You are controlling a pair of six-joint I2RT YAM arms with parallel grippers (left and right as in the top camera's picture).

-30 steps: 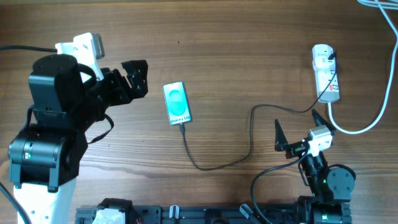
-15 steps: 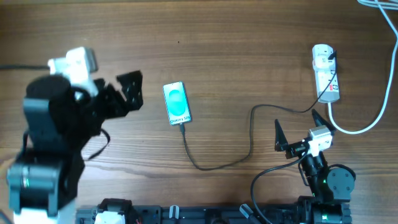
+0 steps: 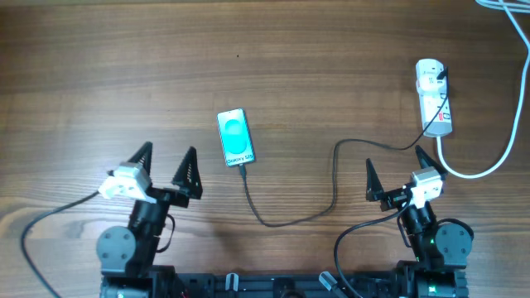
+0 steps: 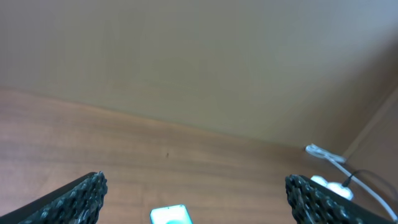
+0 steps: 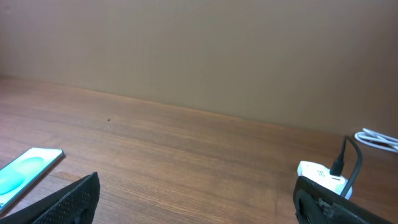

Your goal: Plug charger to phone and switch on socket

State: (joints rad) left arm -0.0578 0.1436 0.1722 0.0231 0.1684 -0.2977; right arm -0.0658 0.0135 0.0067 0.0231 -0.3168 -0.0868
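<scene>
The phone lies flat near the table's middle, screen light teal with a green round shape. The black charger cable runs from the phone's near end in a loop to the white socket strip at the far right; its plug tip sits at the phone's lower edge. My left gripper is open and empty, near the front left, left of the phone. My right gripper is open and empty at the front right, below the socket. The phone also shows in the left wrist view and in the right wrist view. The socket shows in the right wrist view.
A thick white cable curves from the socket strip to the right edge and up to the far right corner. The arm bases stand along the table's front edge.
My left arm has drawn back from beside the phone to the front left and now is well above the table with its gripper open. The right arm, phone and cable have not moved.
</scene>
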